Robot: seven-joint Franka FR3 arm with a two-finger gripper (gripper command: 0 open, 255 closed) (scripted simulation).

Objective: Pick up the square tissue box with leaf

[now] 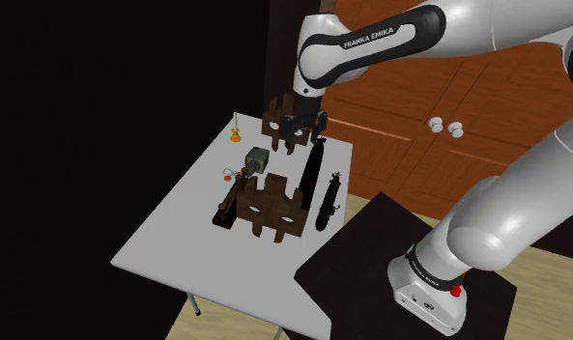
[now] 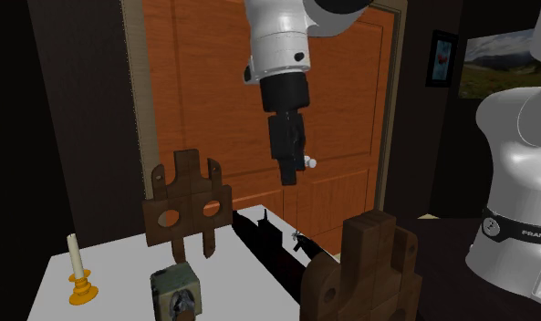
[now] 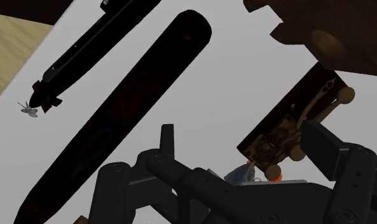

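Shoulder view: the jaws hang open above the bench [image 1: 178,241], ready to descend; the tissue box [image 1: 257,160] sits just lower-left, untouched.

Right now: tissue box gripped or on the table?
On the table. The grey-green tissue box sits on the white table; the open gripper hangs apart from it, holding nothing.

White arm [image 1: 506,227], dark joints [image 1: 318,60], FRANKA EMIKA lettering [image 1: 368,39], perhaps red button [image 1: 456,290].
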